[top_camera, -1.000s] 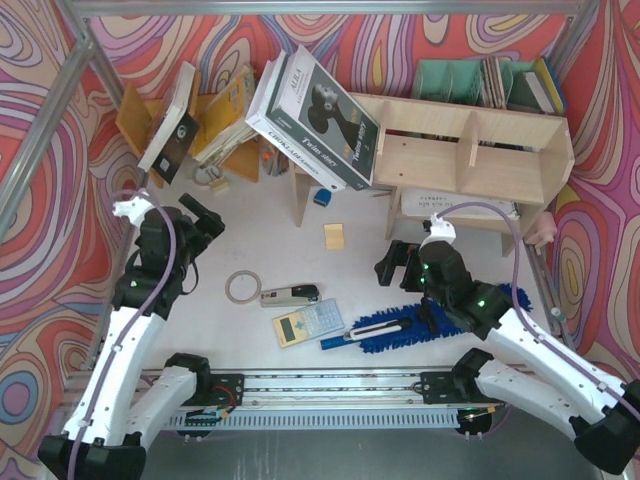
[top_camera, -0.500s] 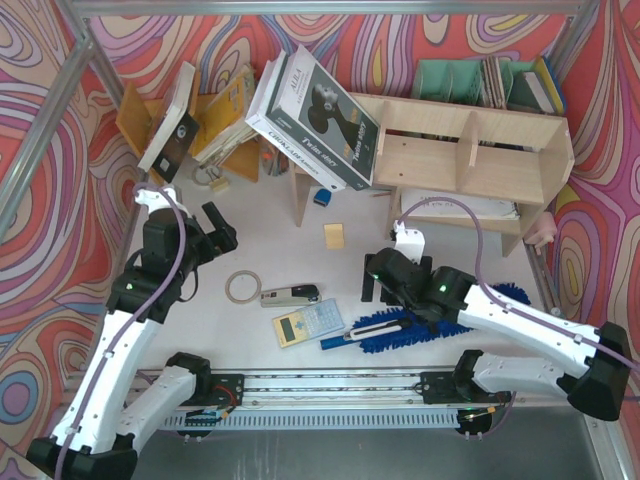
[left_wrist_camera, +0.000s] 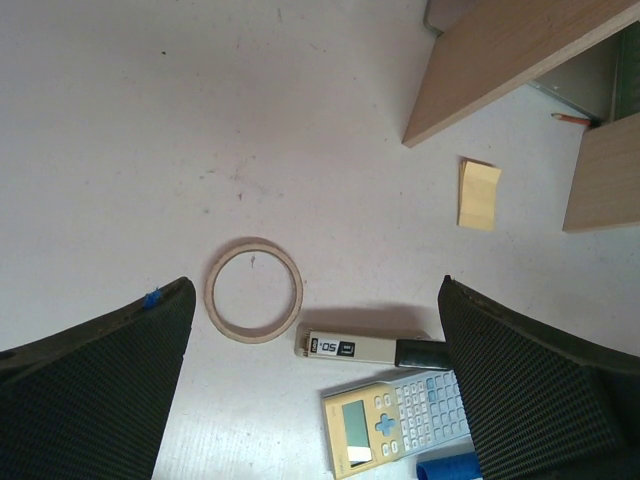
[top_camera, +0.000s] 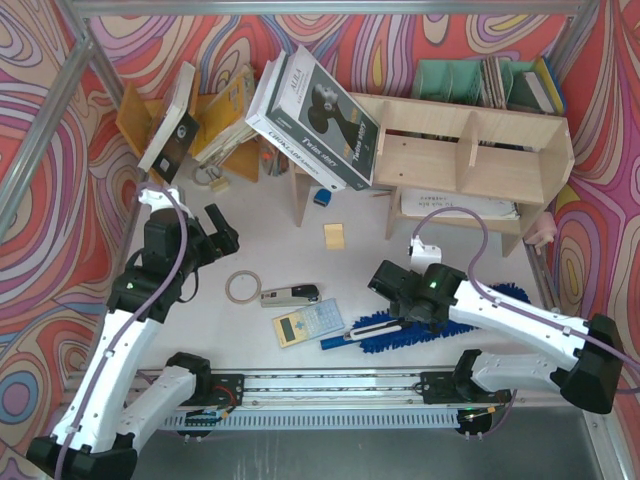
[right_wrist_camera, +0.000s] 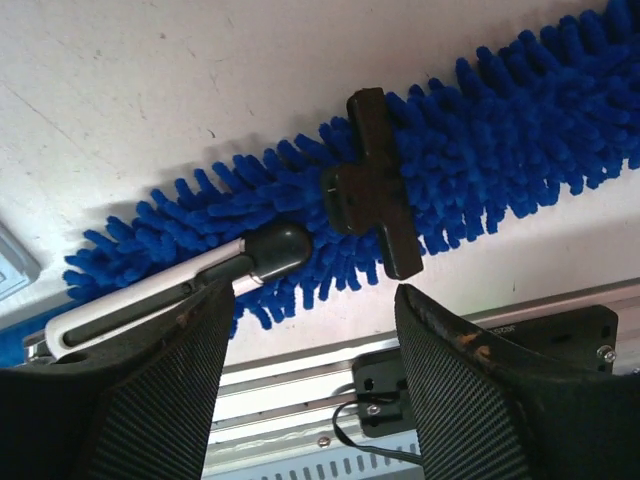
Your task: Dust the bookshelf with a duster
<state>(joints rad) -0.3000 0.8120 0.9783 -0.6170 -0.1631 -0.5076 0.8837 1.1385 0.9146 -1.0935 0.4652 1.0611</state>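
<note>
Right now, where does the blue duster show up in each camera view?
Top external: duster lower centre-right, lying on the table under the right arm.
Left wrist: only a blue tip at the bottom edge, beside the calculator.
Right wrist: fills the middle, above the fingers.
Shared landmark: the calculator.

This is a robot test cell in a lab, not a home: a white table point(top_camera: 280, 230) is fenced by aluminium framing point(top_camera: 60, 110) at the frame's upper left and walled with swirling multicoloured panels point(top_camera: 40, 200) (plainly printed backdrops). Two arm bases are bolted to a metal rail point(top_camera: 330, 385) along the bottom edge.
</note>
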